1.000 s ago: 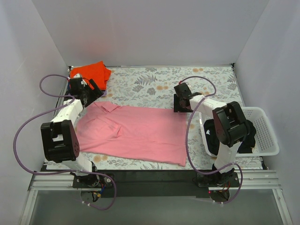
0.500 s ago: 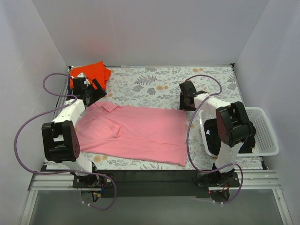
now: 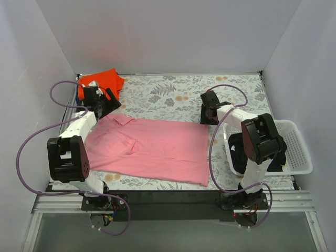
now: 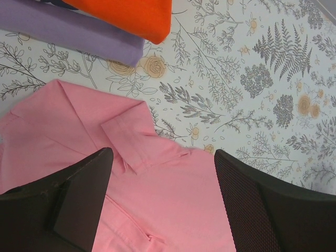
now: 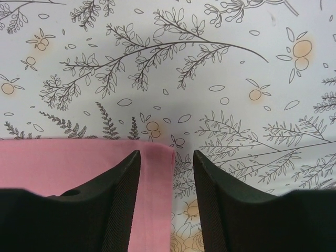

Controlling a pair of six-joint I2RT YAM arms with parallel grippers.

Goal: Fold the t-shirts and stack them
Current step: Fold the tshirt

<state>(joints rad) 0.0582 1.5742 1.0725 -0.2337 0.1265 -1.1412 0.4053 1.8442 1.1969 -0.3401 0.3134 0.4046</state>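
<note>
Right jaws narrowed, half open astride pink t-shirt (image 5: 52,163) corner; left jaws wide, both empty; basket (image 3: 302,157) partly behind right arm (image 3: 257,139)

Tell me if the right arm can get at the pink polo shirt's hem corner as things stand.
Probably yes. The right hand hangs open right above that corner of the pink polo shirt, straddling it, with nothing in between.

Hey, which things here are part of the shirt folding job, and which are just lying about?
Job:
pink t-shirt
orange t-shirt
purple folded garment

Lying about:
white basket
floral tablecloth
</note>
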